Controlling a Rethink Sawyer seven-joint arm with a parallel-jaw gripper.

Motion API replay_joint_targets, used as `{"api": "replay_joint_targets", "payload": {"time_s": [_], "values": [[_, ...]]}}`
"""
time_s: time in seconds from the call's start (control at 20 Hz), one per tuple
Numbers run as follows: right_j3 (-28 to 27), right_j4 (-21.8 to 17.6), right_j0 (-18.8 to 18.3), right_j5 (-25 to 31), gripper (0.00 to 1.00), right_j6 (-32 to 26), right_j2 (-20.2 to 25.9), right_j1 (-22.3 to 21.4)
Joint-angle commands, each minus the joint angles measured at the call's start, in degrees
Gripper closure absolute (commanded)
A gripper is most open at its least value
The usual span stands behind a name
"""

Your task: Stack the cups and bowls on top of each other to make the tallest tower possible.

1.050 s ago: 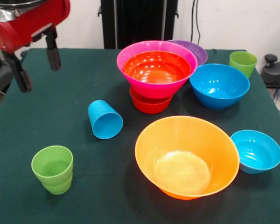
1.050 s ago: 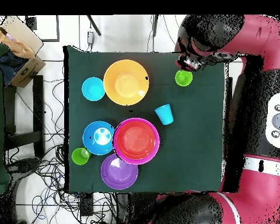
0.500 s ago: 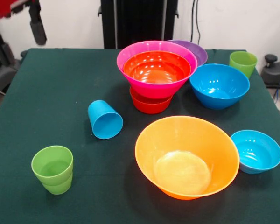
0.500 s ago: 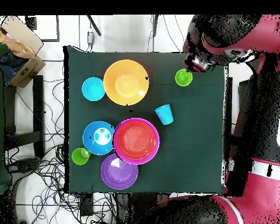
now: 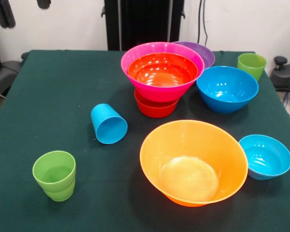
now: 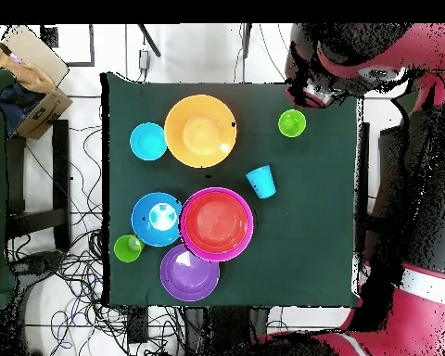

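Tower [image 5: 160,77] so far: pink bowl [image 5: 146,54] on a small red-orange one, another nested inside, probably for height. Sky blue cup [image 5: 108,124] lies tipped nearby. Gripper [image 5: 19,8] barely shows way off, but it's open.

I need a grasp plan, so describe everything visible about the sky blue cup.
The blue cup is a small tapered tumbler of glossy, plastic-looking material. It lies tipped on its side on the green table, open mouth toward the front camera, showing a plain empty inside. It sits alone, touching no other item, between the green cup and the pink bowl.
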Motion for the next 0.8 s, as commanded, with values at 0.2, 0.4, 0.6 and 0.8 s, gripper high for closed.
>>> {"api": "replay_joint_targets", "payload": {"time_s": [0.2,0.4,0.6,0.8], "values": [[11.56,0.79,0.89,-0.76,0.0,-8.51,0.86,-5.22],[15.91,1.94,1.19,-2.46,0.0,-5.49,0.22,-8.36],[20.92,3.27,1.68,-4.6,0.0,-2.41,-0.36,-12.39],[25.72,5.03,2.19,-6.24,0.0,0.52,-0.72,-16.33]]}}
